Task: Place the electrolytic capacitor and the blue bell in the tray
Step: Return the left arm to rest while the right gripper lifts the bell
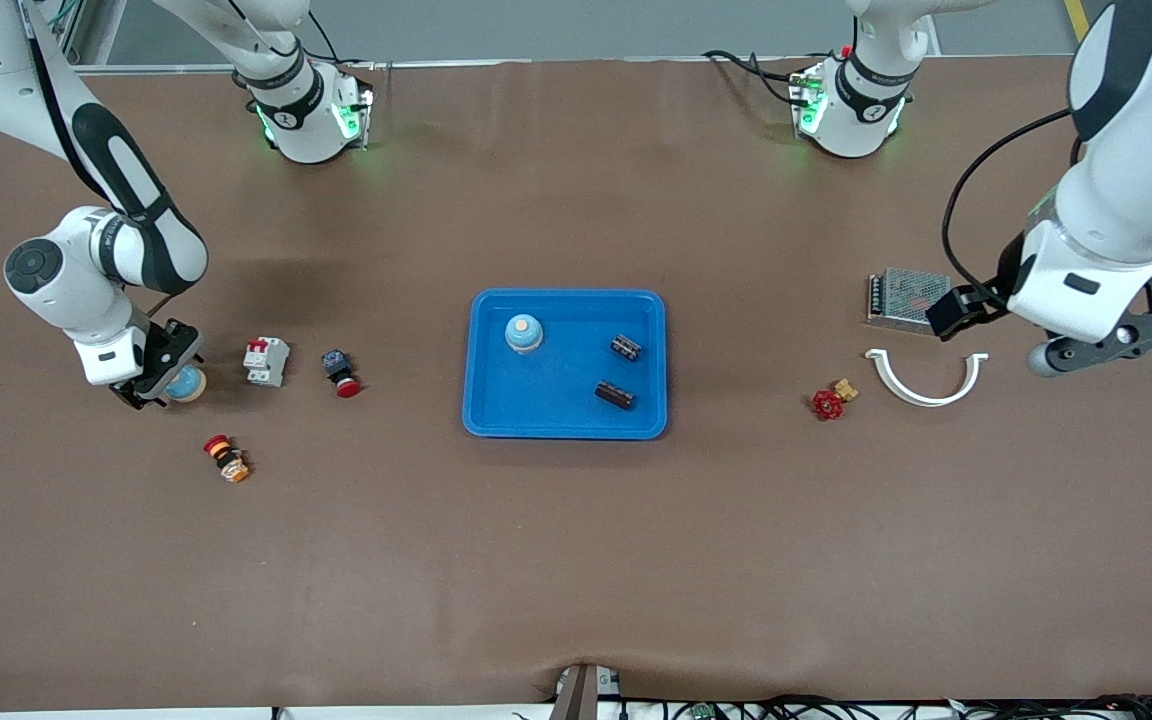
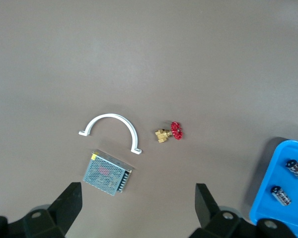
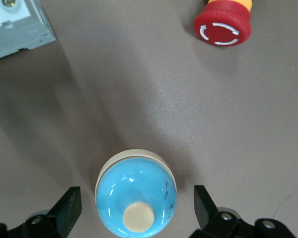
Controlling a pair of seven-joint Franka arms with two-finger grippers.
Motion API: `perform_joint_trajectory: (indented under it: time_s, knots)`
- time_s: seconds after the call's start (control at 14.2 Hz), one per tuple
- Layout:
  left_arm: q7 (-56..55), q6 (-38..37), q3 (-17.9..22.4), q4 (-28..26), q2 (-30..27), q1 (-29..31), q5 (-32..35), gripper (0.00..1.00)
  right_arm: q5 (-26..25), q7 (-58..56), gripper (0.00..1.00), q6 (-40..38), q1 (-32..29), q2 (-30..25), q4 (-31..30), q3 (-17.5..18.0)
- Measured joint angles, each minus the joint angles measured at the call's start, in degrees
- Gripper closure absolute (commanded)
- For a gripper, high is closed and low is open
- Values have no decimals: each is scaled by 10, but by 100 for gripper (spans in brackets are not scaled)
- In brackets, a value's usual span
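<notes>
Your right gripper stood wide open around the second blue bell, which sat on the table well apart from the tray, toward the right arm's end. If you had closed off-centre, I think the dome could have slipped out. Your left gripper was moving, open, high over the power supply.

Bell (and capacitors) in tray
</notes>
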Motion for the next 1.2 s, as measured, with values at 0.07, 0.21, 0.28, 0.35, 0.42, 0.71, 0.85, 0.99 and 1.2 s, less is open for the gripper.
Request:
perform_joint_trajectory:
  time_s: [0.07,0.21,0.28,0.35,0.42,0.71,0.85,0.99,1.2]
  knots:
    - [19,-1,2,0,-5,3,0,0,0,0,0,0,0,1,0,0]
    - [48,-11,16,0,-18,4,0,0,0,0,0,1,0,2,0,1]
    - [68,-19,26,-1,-26,3,0,0,0,0,0,1,0,2,0,2]
    - [91,-27,40,-2,-34,-3,0,0,0,0,0,1,0,2,0,2]
    - [114,-32,59,-5,-42,-15,0,0,0,0,5,1,0,2,0,3]
    - [155,-38,121,-39,-80,-59,-11,0,0,0,42,1,0,2,0,3]
    - [165,-38,132,-60,-97,-61,-28,0,0,1,52,3,-1,1,1,3]
    - [169,-37,138,-76,-111,-60,-34,0,0,1,65,3,-1,2,1,3]
    - [177,-35,139,-83,-119,-60,-35,0,3,2,65,3,-2,2,2,7]
